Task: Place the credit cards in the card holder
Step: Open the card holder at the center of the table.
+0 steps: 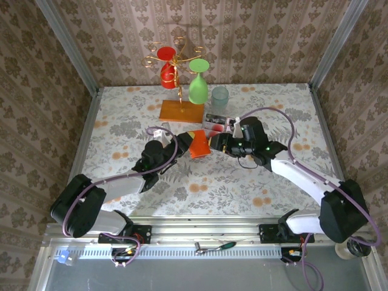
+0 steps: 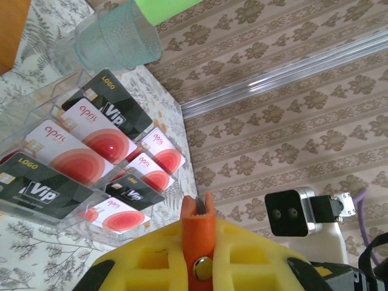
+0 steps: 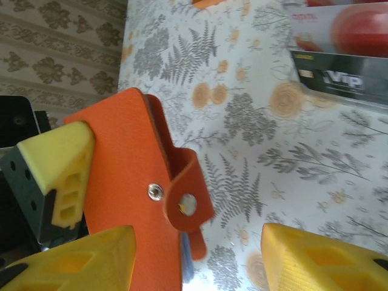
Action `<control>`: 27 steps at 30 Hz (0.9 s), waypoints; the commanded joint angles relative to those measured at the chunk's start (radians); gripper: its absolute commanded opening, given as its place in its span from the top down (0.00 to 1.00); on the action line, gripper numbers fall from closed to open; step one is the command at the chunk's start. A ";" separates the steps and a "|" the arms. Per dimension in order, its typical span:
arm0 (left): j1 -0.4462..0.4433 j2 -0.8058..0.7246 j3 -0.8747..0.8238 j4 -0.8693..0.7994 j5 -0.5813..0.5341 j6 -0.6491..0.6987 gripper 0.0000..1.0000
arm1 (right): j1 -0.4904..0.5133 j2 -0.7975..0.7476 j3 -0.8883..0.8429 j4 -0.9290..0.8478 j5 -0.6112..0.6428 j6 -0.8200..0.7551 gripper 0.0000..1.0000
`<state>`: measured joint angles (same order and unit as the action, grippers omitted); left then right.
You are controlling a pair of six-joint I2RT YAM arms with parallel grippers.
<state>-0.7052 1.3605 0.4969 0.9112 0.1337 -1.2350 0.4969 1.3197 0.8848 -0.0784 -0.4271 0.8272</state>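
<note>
Top external view: card holder (image 1: 199,146) clamped by left gripper (image 1: 185,140); right gripper (image 1: 211,143) jaws parted, just beside card holder. Credit cards (image 1: 216,128) seen in clear tray (image 1: 229,123) just beyond card holder.

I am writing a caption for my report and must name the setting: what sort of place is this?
Probably a staged robot test booth, not a real home: wallpapered panels are set between bare metal posts, and a floral tablecloth lies within them.

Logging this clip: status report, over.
Left fingers shut on card holder. Right fingers open, either side of its flap. Cards in clear tray. Nothing blocking.
</note>
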 commanded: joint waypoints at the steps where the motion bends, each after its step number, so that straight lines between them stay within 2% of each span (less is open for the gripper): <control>1: 0.003 0.008 -0.006 0.090 0.003 -0.032 1.00 | 0.018 0.047 0.051 0.081 -0.038 0.043 0.42; 5: 0.003 0.018 -0.006 0.115 0.000 -0.046 1.00 | 0.008 0.106 0.027 0.165 -0.051 0.071 0.44; 10: 0.009 0.041 -0.017 0.189 -0.012 -0.080 1.00 | -0.021 0.111 -0.052 0.303 -0.077 0.131 0.57; 14: 0.014 0.064 -0.020 0.240 -0.012 -0.104 1.00 | -0.035 0.099 -0.093 0.346 -0.081 0.154 0.64; 27: 0.018 0.084 -0.009 0.287 -0.008 -0.125 1.00 | -0.074 0.083 -0.150 0.405 -0.096 0.197 0.71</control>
<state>-0.6914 1.4521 0.4816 1.1172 0.1303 -1.3434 0.4309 1.4261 0.7448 0.2886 -0.5060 1.0027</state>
